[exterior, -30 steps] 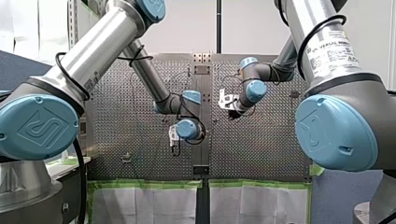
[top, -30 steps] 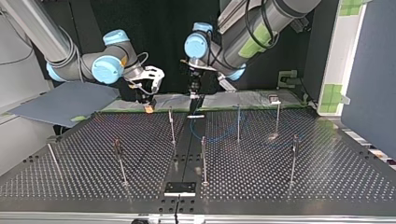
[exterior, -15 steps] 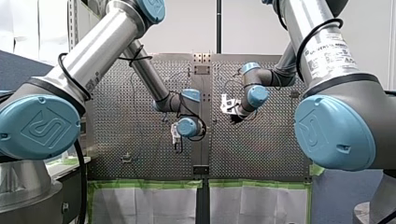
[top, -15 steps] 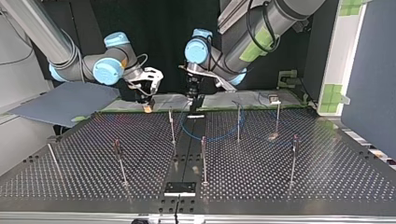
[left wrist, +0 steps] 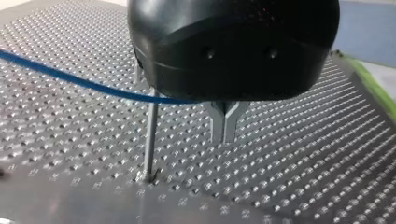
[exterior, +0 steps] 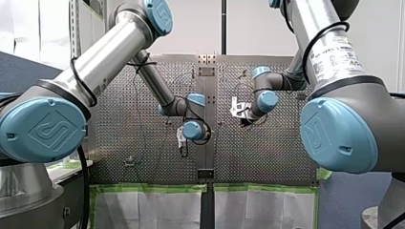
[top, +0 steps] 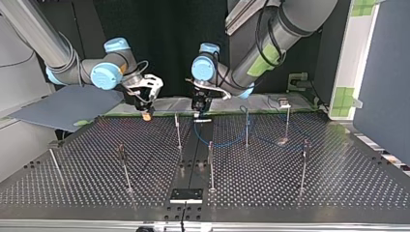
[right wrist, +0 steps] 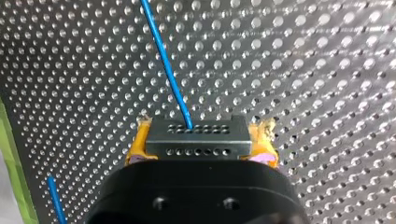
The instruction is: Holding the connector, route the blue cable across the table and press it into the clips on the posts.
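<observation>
Right gripper [right wrist: 201, 145] clamps connector [right wrist: 196, 134]; blue cable [right wrist: 166, 70] ahead.

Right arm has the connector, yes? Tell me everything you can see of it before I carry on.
The connector is a small grey rectangular block, matte, with two rows of small holes across the face that shows. It sits level, clamped at both ends between the yellow pads of my right gripper. The blue cable leaves its upper row of holes and runs ahead over the perforated table. Its underside is hidden by the gripper body.
</observation>
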You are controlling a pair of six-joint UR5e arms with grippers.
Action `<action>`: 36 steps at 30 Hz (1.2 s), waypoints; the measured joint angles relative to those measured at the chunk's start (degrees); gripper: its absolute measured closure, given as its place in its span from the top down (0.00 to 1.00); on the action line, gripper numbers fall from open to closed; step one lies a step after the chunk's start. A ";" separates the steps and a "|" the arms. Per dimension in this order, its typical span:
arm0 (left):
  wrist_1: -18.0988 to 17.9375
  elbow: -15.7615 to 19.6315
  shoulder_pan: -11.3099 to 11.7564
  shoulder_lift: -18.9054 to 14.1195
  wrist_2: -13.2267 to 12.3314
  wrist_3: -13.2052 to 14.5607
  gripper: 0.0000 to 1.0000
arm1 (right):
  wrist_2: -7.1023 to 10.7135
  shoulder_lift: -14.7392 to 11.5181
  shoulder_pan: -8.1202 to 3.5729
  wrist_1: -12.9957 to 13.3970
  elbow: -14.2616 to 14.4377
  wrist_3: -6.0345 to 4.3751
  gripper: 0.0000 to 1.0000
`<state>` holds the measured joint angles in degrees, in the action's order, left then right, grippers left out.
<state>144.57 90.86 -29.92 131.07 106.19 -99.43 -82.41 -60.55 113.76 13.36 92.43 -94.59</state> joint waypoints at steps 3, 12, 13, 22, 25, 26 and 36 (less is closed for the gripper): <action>0.47 -1.52 0.61 0.21 -0.03 -0.38 0.00 | 0.15 0.14 -0.52 0.46 -0.02 -0.05 0.00; 1.39 -5.54 2.24 0.28 -0.56 -0.74 0.00 | 0.44 0.23 -2.07 1.04 -0.40 -0.09 0.00; 1.47 -5.89 2.41 0.28 -0.79 -0.74 0.00 | 0.53 0.25 -2.23 1.07 -0.43 -0.08 0.00; 2.34 -7.27 3.76 0.31 -2.41 -0.58 0.00 | 1.40 0.29 -4.00 1.45 -1.05 -0.09 0.00; 2.75 -7.36 3.94 0.29 -2.55 -0.52 0.00 | 1.68 0.33 -4.42 1.48 -1.40 -0.09 0.00; 2.92 -7.36 3.97 0.28 -2.57 -0.48 0.05 | 1.79 0.32 -4.55 1.48 -1.53 -0.08 0.00; 6.75 -7.39 3.11 0.26 -2.59 0.16 1.00 | 1.98 0.31 -5.17 1.43 -1.83 0.23 0.00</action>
<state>151.32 83.48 -26.81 131.33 103.59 -99.27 -80.43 -60.24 108.59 14.78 90.60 -94.36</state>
